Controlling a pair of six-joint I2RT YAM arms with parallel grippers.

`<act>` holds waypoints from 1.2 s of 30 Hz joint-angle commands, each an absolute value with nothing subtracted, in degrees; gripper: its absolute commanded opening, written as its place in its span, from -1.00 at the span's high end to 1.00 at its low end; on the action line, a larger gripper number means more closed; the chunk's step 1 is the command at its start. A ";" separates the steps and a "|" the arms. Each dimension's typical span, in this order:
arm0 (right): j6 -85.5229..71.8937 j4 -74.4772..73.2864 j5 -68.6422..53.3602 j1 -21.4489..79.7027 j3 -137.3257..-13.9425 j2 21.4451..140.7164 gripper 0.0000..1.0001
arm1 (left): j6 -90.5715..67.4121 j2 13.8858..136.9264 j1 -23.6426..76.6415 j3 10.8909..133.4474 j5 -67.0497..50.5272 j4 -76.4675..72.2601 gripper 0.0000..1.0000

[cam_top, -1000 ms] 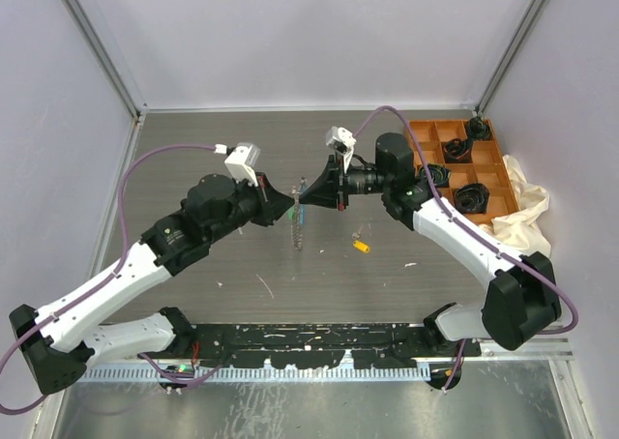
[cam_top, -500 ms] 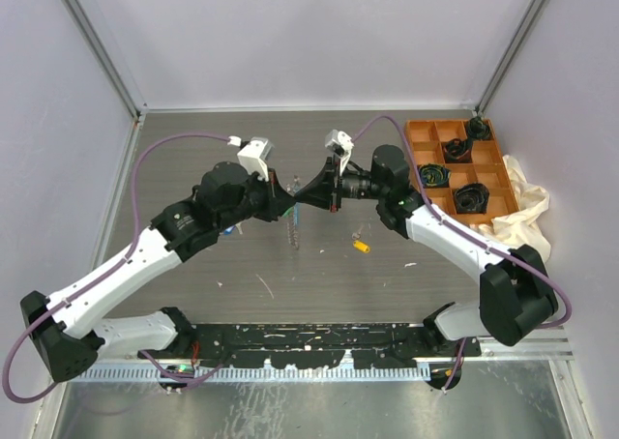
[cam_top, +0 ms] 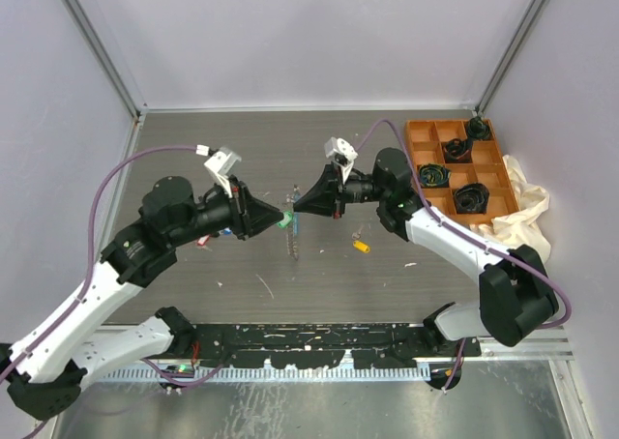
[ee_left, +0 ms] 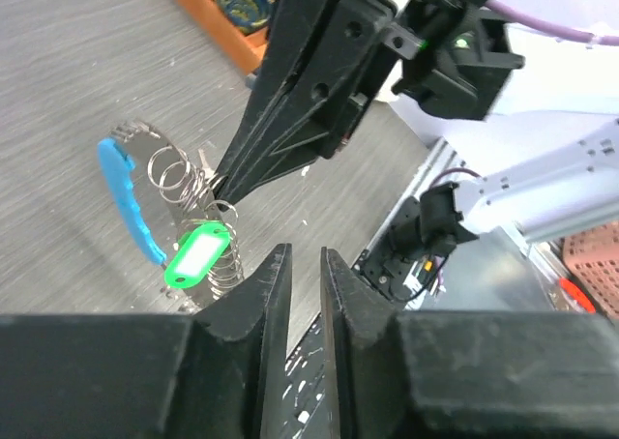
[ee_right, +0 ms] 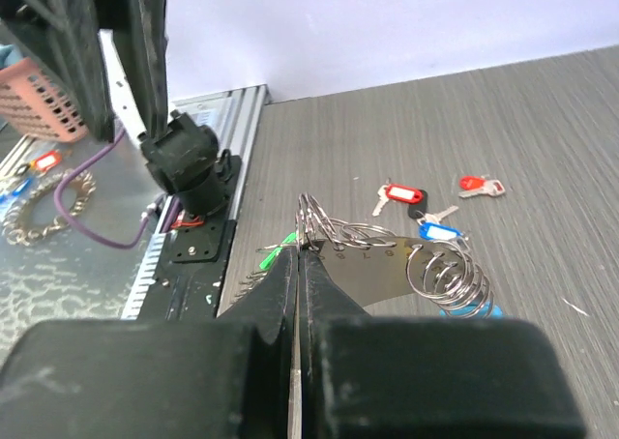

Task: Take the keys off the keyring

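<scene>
The keyring (cam_top: 293, 238) hangs above the table as a bunch of silver wire rings with a curved metal plate (ee_right: 387, 265) and a light-blue plastic piece (ee_left: 131, 207). My right gripper (ee_right: 300, 250) is shut on its top rings; its fingers (ee_left: 280, 120) also show in the left wrist view. A green-tagged key (ee_left: 198, 253) hangs on the rings. My left gripper (ee_left: 305, 255) stands just left of the ring (cam_top: 279, 219), jaws slightly open and empty. Loose keys lie on the table: red-tagged (ee_right: 397, 192), another red (ee_right: 481, 185), blue-tagged (ee_right: 440, 231).
An orange compartment tray (cam_top: 418, 130) with black items stands at the back right, a cream cloth (cam_top: 527, 202) beside it. A small yellow piece (cam_top: 361, 247) lies right of the ring. The black rail (cam_top: 309, 340) runs along the near edge.
My left gripper has opened and drawn back to the left, away from the right gripper's tips. The right gripper still holds the keyring, and the green tag now hangs free.
</scene>
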State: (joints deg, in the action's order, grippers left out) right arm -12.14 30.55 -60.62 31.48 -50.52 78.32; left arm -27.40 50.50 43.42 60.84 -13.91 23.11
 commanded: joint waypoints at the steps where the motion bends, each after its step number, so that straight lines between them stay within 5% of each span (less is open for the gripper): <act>1: -11.19 39.46 -69.47 31.53 -50.24 75.63 0.98 | -24.62 48.41 41.08 57.60 -29.05 17.26 0.70; 5: -10.72 41.34 -72.90 31.46 -49.80 76.00 0.98 | -21.49 45.62 41.01 51.67 -34.61 9.45 0.85; 20: -12.48 41.95 -77.02 31.38 -50.43 77.43 0.98 | -18.47 46.23 41.00 45.37 -31.46 0.13 0.45; 36: -17.66 46.23 -76.82 31.46 -50.05 77.08 0.98 | -19.81 47.12 40.72 46.30 -23.12 1.95 0.30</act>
State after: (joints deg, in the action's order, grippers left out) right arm -16.67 42.11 -76.44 31.48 -49.21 78.35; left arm -19.86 47.66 41.10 45.50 -24.77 5.02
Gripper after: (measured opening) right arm 0.036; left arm 0.351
